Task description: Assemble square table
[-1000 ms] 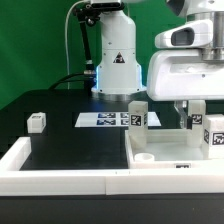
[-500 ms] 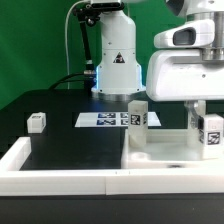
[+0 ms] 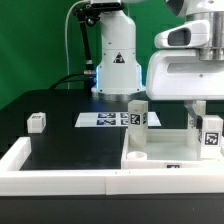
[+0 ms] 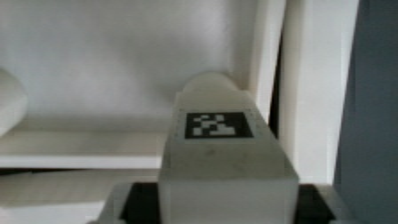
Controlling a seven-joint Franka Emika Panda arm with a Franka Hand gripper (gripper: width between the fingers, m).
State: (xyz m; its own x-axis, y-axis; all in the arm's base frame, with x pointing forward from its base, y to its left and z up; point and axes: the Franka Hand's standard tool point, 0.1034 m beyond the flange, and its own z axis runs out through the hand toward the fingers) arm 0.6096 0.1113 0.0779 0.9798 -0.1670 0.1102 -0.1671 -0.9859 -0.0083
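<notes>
- Seen from the exterior view, the gripper (image 3: 207, 112) hangs at about three o'clock in the scene, under the arm's bulky white wrist housing
- Its jaws are closed partway and clamped on one white block leg (image 3: 211, 136), which stands upright between them and extends below, with a black-and-white tag facing the camera
- In the wrist view the same leg (image 4: 219, 140) runs straight out from between the jaws, centred, with a tag on its visible face and a jaw pressed against each side
- This held leg is over the three o'clock edge of the white square tabletop (image 3: 165, 152); I cannot tell whether its foot touches the slab or hovers just above it
- The tabletop lies flat at about four o'clock, against the long white rim wall (image 3: 60, 178) that runs along the six o'clock edge
- A second leg (image 3: 138, 115) stands upright near the middle of the scene, at the tabletop's far corner
- A third leg (image 3: 37, 122) sits alone on the black table (image 3: 60, 145) at nine o'clock, well apart from the rest
- The marker board (image 3: 103, 120) lies flat between the second and third legs, just beside the second
- The arm's white base (image 3: 115, 60) rises at twelve o'clock
</notes>
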